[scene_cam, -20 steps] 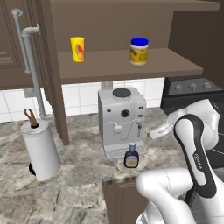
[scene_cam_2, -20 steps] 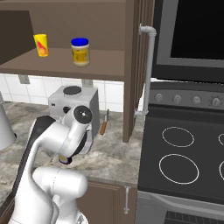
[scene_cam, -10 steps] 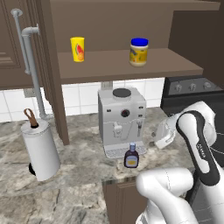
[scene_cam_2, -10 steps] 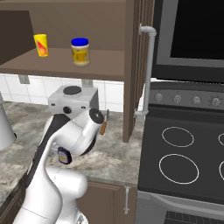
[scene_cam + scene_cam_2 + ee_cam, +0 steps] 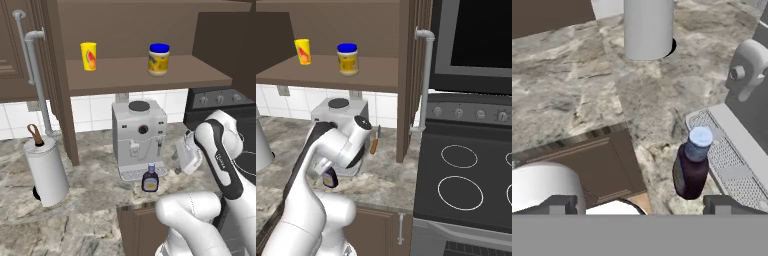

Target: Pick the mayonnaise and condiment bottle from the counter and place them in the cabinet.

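No wording or number can be read anywhere. The mayonnaise (image 5: 158, 59) on the cabinet (image 5: 145, 75) shelf carries a label, but its marks are only a faint blur of dark and yellow. The condiment bottle (image 5: 150, 179) on the bench (image 5: 95, 200) has a pale label on its front, too small and smeared to make out. The yellow cup (image 5: 89, 56) shows a red-orange mark, a shape rather than letters. A dark band on the robot arm (image 5: 220, 159) bears small pale lettering that is too blurred to read.

counter (image 5: 90, 200) (condiment bottle (image 5: 150, 178) upright)
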